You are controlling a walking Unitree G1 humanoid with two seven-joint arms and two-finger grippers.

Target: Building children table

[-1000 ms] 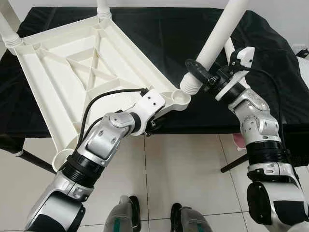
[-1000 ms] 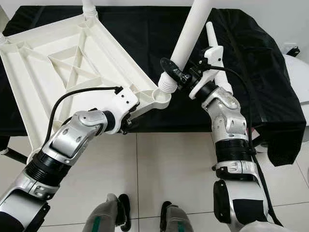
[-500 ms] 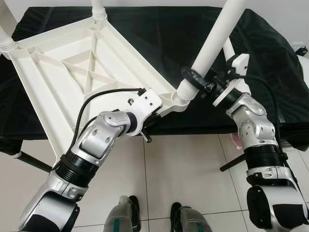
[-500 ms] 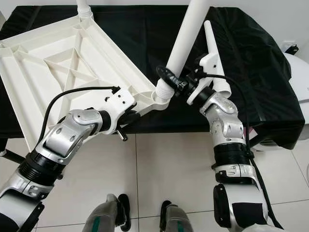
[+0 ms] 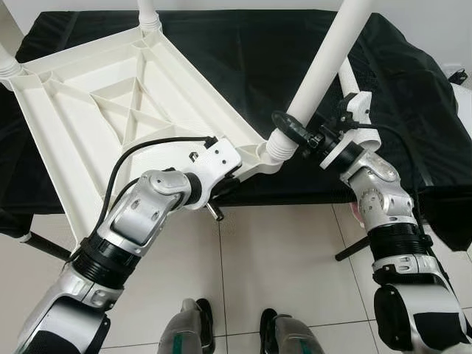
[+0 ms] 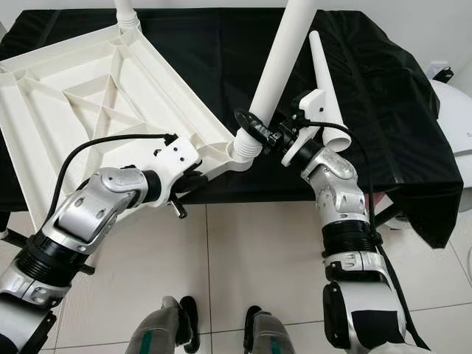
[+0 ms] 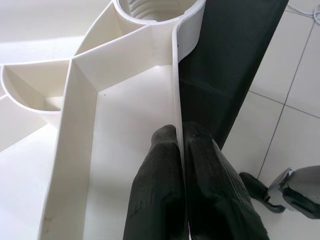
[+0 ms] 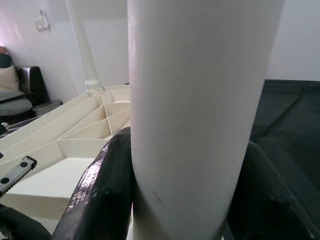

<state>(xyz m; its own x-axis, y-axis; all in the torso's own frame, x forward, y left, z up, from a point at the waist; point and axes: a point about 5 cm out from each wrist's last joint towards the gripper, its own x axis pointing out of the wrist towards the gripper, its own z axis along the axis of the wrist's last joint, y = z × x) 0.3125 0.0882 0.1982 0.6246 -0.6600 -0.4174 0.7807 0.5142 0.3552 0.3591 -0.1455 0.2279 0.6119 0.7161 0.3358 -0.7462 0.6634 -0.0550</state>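
A white plastic tabletop [image 5: 110,110] lies upside down on the black-covered table, ribbed underside up, with its near corner past the table's edge. My left gripper [image 7: 180,131] is shut on the tabletop's rim just left of the right corner socket. My right gripper [image 5: 295,134] is shut on a long white leg [image 5: 324,59] just above its threaded end. The leg leans up and away, and its threaded end sits at the corner socket. Two legs stand in the far corners. A loose tapered leg [image 6: 318,59] lies on the cloth behind my right wrist.
The black cloth [image 5: 243,59] hangs over the table's front edge. Pale floor tiles [image 5: 280,251] lie below, with my feet [image 5: 199,324] at the bottom. A dark table strut [image 5: 354,247] slants down at the right. A white rounded object [image 6: 453,110] sits at the far right.
The camera has shifted slightly. My right gripper has brought the leg's threaded end down and left, from beside the corner socket onto it. The left gripper keeps its hold on the rim.
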